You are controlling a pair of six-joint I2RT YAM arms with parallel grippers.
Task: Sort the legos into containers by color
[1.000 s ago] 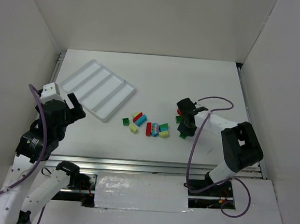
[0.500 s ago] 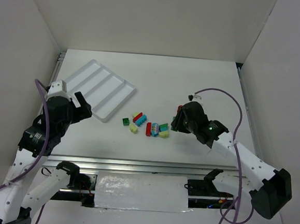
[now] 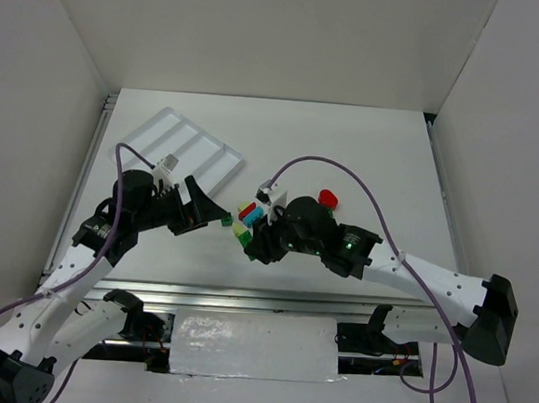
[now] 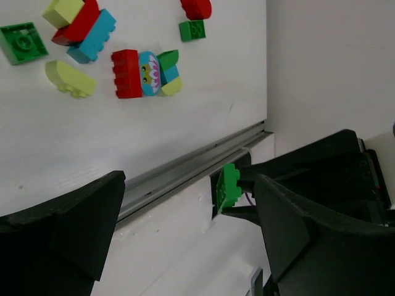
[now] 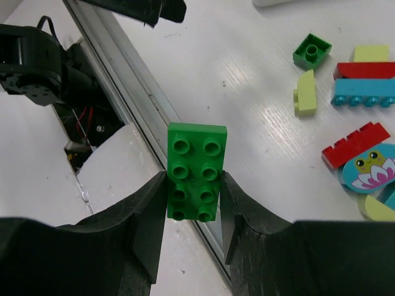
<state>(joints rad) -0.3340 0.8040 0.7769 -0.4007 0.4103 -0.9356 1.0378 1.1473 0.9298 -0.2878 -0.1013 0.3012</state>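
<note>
My right gripper (image 5: 194, 179) is shut on a green eight-stud lego (image 5: 196, 171), held above the table. In the top view the right gripper (image 3: 251, 245) hangs over the loose legos. My left gripper (image 3: 201, 217) stands open beside it, jaws empty; in the left wrist view the held green lego (image 4: 229, 187) shows between the left gripper's (image 4: 190, 182) wide fingers. Loose on the table lie a small green lego (image 3: 224, 219), a yellow one (image 3: 239, 229), a red and blue stack (image 3: 250, 214) and a red piece (image 3: 327, 198). The white tray of containers (image 3: 185, 144) sits at the back left.
White walls close the table in on three sides. A metal rail (image 5: 133, 92) runs along the front edge, with taped boards and cables beyond it. A purple cable (image 3: 346, 175) arcs over the right arm.
The right arm has swung left across the loose legos with the green lego in its grip. The left arm has reached forward and right toward it, jaws still open.
</note>
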